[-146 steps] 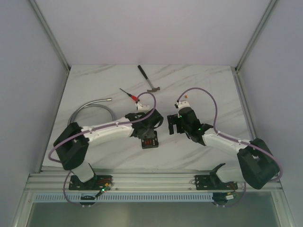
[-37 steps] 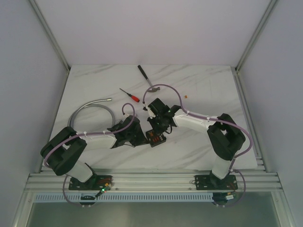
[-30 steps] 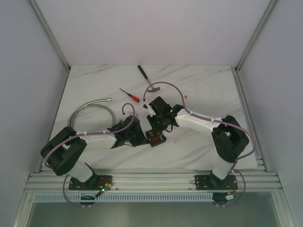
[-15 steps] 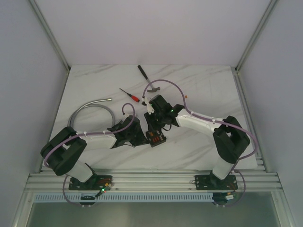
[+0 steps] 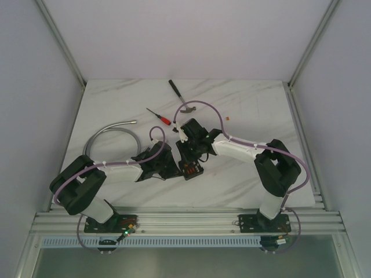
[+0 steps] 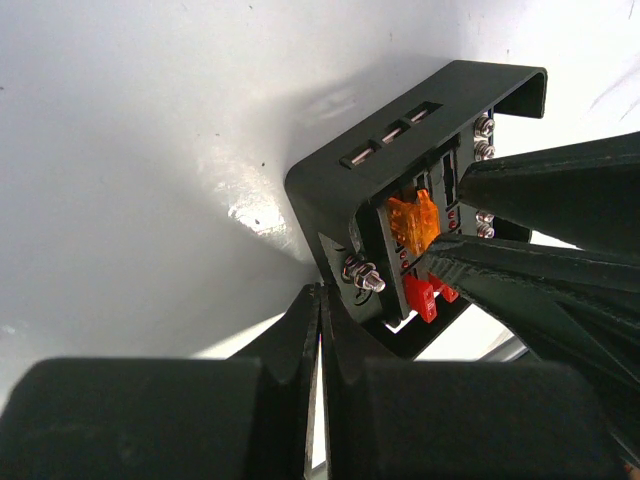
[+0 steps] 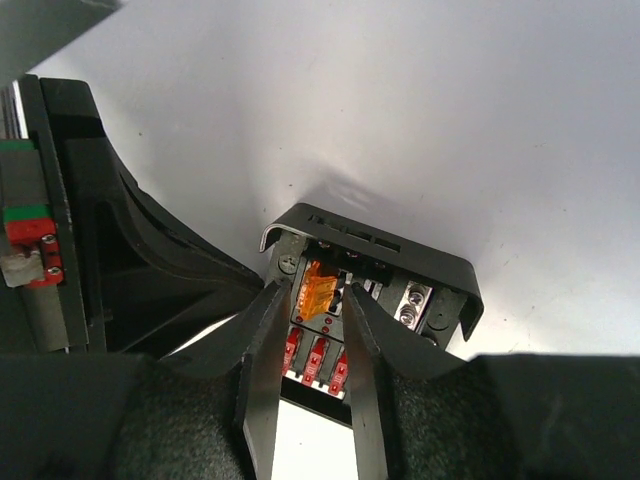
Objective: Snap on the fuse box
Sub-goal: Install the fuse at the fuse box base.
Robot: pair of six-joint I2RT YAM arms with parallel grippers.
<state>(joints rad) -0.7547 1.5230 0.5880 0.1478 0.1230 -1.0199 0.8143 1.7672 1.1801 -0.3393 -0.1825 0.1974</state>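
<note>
2 arms, same build. Left arm [image 5: 119,170] and right arm [image 5: 235,149] each have a white tube link just behind the gripper, bulky black joint housings [image 5: 78,188] further back, and a black base mount [image 5: 93,225] at the end farthest from the gripper. A thin purple cable [image 5: 203,104] loops out from behind each gripper and runs back along the links. Left gripper [image 6: 319,290] and right gripper [image 7: 318,292] are matte black with 2 long tapered fingers [image 7: 262,345], inner faces flat. On the left gripper's body behind its fingers: green strip [image 7: 25,212], red block, small screws [image 7: 48,262].
</note>
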